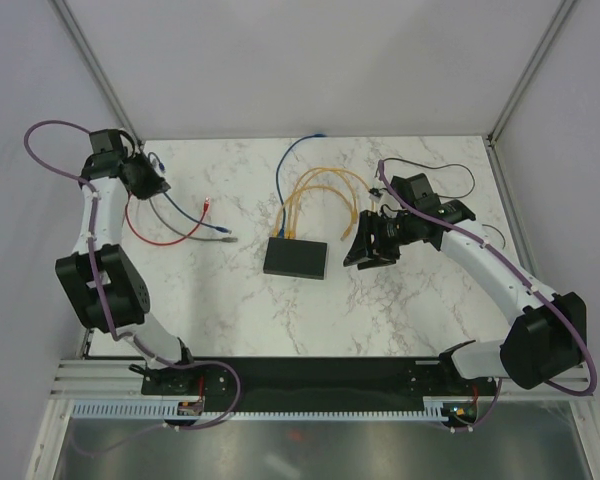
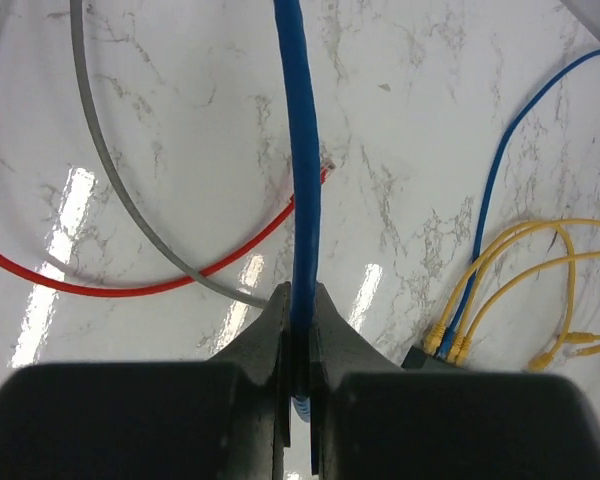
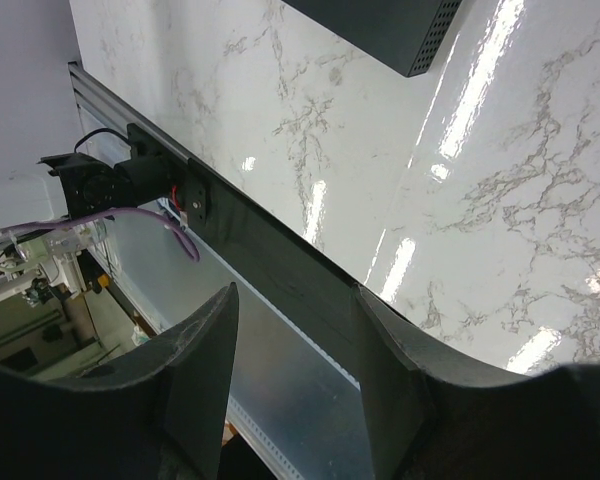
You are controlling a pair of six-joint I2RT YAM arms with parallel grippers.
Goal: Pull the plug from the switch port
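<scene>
The switch (image 1: 295,258) is a flat black box lying mid-table. Yellow plugs (image 1: 288,230) and a blue one sit in the ports on its far edge; the left wrist view shows them too (image 2: 442,338). My left gripper (image 1: 158,186) is far from it, at the back left. Its jaws (image 2: 300,295) are shut on a loose blue cable (image 2: 302,150) that runs away over the marble. My right gripper (image 1: 365,250) hangs just right of the switch, open (image 3: 295,300) with nothing between its fingers. A corner of the switch (image 3: 390,30) shows at the top of that view.
A red cable (image 1: 155,238) and a grey cable (image 2: 110,170) lie loose at the left. A second blue cable (image 1: 280,170) loops from the switch toward the back. A thin black cord (image 1: 460,172) lies at the back right. The black front rail (image 1: 310,375) bounds the table.
</scene>
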